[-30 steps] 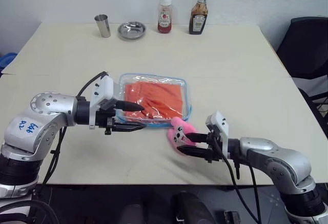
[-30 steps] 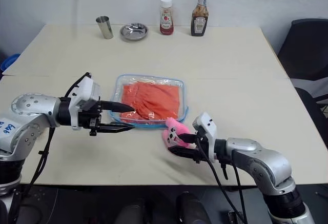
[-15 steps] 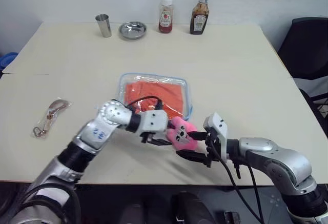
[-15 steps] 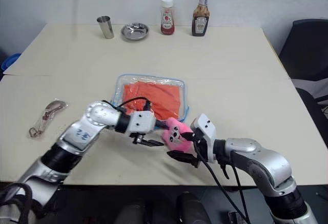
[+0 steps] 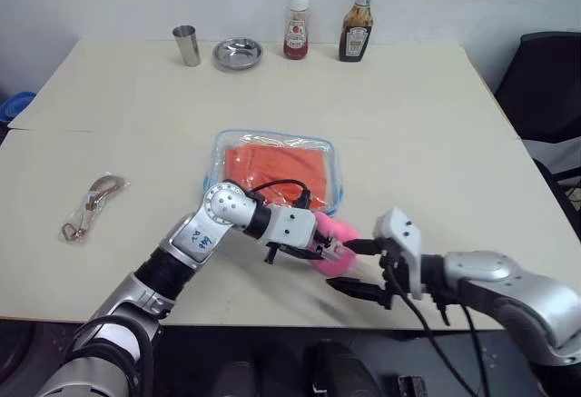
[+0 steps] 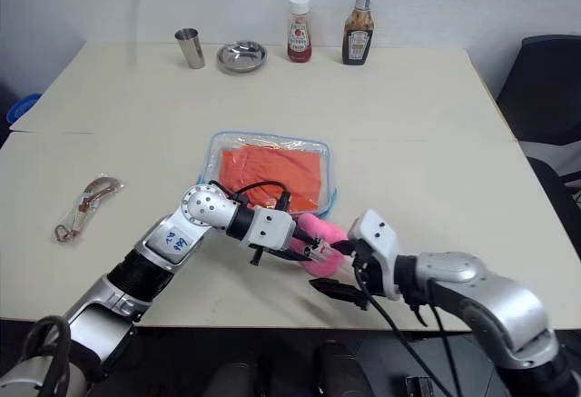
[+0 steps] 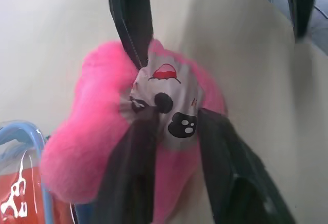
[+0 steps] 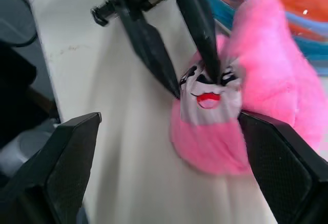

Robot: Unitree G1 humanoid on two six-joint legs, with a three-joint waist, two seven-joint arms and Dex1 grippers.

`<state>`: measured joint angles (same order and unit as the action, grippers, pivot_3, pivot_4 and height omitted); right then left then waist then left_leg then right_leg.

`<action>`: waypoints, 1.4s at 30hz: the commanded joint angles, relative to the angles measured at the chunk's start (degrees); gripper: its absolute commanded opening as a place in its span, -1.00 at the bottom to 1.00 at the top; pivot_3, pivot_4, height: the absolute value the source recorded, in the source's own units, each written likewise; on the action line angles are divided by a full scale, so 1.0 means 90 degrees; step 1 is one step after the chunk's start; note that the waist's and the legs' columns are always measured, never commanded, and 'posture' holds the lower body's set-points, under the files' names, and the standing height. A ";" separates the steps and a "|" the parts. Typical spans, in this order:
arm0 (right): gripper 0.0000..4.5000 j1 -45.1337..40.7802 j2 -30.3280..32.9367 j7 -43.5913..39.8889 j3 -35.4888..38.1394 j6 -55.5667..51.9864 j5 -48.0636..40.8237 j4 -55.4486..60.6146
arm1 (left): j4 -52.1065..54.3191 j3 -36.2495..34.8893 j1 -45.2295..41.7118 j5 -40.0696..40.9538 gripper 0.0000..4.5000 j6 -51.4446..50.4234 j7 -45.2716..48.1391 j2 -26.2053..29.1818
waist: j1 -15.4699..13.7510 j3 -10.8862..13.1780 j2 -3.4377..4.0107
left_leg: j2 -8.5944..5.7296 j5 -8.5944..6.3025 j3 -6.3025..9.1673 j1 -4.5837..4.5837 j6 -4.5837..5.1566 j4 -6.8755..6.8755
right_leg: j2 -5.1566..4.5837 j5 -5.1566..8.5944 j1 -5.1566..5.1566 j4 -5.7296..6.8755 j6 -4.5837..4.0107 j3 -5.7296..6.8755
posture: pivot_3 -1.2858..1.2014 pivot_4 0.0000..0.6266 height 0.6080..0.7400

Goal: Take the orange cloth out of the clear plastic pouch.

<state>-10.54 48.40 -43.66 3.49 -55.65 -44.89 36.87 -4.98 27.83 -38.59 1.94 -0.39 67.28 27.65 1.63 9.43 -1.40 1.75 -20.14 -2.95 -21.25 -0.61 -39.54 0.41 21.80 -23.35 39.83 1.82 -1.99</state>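
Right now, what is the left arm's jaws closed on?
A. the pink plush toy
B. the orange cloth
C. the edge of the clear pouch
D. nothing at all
A. The left gripper has its jaws pinched on the face patch of the pink plush toy, which lies just in front of the clear pouch. The orange cloth sits inside the pouch, and the right gripper stands open beside the toy.
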 commanded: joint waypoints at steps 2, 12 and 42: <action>0.95 -0.0767 0.0586 -0.0626 0.0336 0.0755 0.0404 -0.0514 | 0.0293 -0.0009 0.0288 0.0017 -1.00 -0.0074 0.0208 0.0122 | 0.0004 0.0000 0.0000 | 0.0000 0.0000 0.0002 0.0002 0.0000 0.0002 | 0.0001 0.0000 0.0001 0.0000 0.0000 0.0003 | 0.03 -0.52 1.00; 0.77 -0.2753 -0.0297 -0.1405 -0.2451 0.6303 0.4566 -0.3805 | 0.1202 -0.0178 0.0599 -0.0084 -1.00 -0.0965 -0.0083 0.0205 | 0.0013 0.0001 0.0000 | 0.0000 0.0002 -0.0002 -0.0004 0.0004 0.0008 | 0.0003 0.0000 -0.0010 -0.0003 0.0000 -0.0002 | 0.03 -0.52 1.00; -0.99 -0.3417 -0.1027 -0.1822 -0.2618 0.9058 0.5871 -0.6121 | 0.2158 -0.0748 0.0888 0.0315 -1.00 -0.2037 -0.0345 0.0611 | 0.0042 0.0003 0.0004 | 0.0001 0.0003 -0.0001 -0.0003 0.0002 -0.0010 | -0.0002 0.0000 -0.0009 0.0014 -0.0001 0.0000 | 0.03 -0.52 1.00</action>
<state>-39.92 37.83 -60.47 -22.17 24.82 7.70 -17.58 11.55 23.65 -31.32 3.04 -17.55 63.51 31.73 2.00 9.45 -1.37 1.76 -20.12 -2.96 -21.28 -0.59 -39.63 0.38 21.80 -23.43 39.96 1.81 -1.99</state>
